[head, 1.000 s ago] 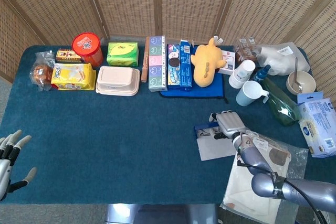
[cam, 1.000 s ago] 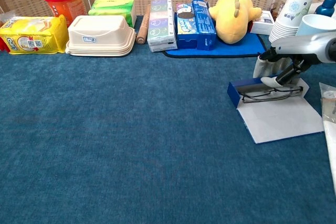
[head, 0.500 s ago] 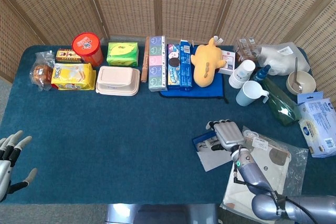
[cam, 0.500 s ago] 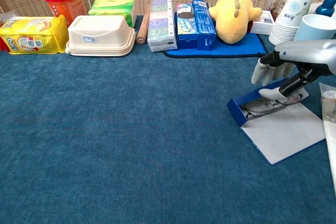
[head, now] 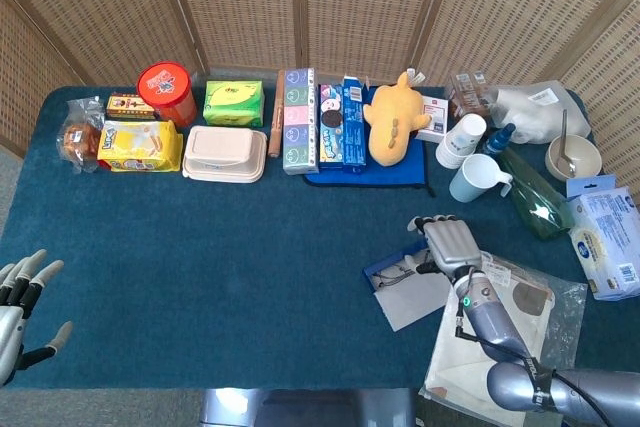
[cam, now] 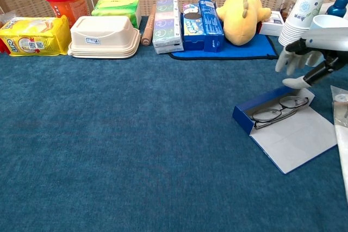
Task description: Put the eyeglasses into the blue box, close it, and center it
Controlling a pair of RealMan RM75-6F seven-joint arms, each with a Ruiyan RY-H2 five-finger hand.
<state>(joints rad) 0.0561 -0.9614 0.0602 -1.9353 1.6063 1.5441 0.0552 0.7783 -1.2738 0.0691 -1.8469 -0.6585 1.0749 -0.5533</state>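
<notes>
The blue box lies open at the right of the table, its pale lid folded flat toward the front. The dark-rimmed eyeglasses rest inside it, lenses up. My right hand hovers just above and behind the box's right end, fingers apart, holding nothing. In the head view the box and the glasses sit just left of the same right hand. My left hand hangs off the table's front-left corner, fingers spread, far from the box.
A stack of paper cups and a light mug stand behind the right hand. A clear plastic bag lies right of the box. A yellow plush, snack boxes and a beige container line the back.
My right hand has let go of the blue box and risen up and to the right. The glasses still lie in the box, which has turned slightly. The left hand has not moved.
</notes>
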